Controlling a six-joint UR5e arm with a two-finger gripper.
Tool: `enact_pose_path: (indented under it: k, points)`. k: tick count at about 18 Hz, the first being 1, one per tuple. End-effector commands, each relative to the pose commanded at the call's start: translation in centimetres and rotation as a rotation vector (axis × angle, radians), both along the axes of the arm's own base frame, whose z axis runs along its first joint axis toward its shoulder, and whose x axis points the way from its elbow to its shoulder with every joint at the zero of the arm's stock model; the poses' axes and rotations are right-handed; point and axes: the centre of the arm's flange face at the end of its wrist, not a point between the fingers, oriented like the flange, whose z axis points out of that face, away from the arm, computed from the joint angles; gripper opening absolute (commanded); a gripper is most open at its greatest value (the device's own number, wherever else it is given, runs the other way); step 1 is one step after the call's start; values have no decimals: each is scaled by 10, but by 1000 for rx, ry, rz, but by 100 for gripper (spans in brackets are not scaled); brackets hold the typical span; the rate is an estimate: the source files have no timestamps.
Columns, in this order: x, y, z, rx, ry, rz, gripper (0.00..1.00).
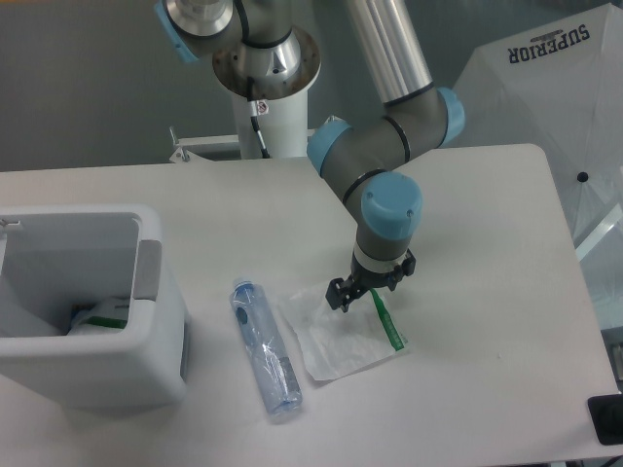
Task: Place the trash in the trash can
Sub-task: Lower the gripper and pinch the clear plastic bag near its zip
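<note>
Gripper (361, 295) low over wrapper (336, 331) beside bottle (264, 348), fingers spread, grasp step; next likely pinch, lift, carry to trash can (146, 375).

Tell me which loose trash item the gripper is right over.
The wrapper: the gripper sits at its upper edge by the green strip. The bottle lies apart, to its left.

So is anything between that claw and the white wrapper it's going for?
Nothing visible: the gripper hangs right at the wrapper, near its upper edge. The bottle lies off to the side.
</note>
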Motion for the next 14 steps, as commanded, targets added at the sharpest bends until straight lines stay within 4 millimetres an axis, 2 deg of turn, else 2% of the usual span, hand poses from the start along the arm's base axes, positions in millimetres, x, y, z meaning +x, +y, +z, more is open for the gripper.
enact_pose_path:
  k: [14]
  points:
    - [3,3,-3,5,-6,28,100]
